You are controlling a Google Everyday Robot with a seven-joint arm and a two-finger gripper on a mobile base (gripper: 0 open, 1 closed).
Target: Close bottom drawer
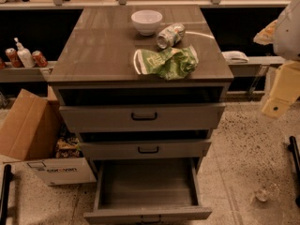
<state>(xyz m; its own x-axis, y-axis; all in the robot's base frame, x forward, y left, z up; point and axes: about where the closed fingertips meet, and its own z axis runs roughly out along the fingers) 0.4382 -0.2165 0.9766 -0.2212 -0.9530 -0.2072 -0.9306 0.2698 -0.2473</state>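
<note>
The bottom drawer point(147, 213) is the lowest of three grey drawers in the cabinet point(93, 46). It is pulled far out toward me and its grey box interior point(147, 182) is bare. Its small black handle sits at the very bottom edge of the view. The mid-sized drawer point(146, 149) and the top drawer point(143, 117) above it stand slightly open. My gripper point(280, 95), a cream-coloured part under a white arm, hangs at the right edge of the view. It is well to the right of the cabinet, above the floor, and touches nothing.
On the cabinet top are a white bowl point(146, 21), a can lying on its side point(170, 35) and a crumpled green bag point(166, 61). An open cardboard box point(26, 125), white outside and brown inside, stands at the left. A glass point(266, 192) lies on the floor at the right.
</note>
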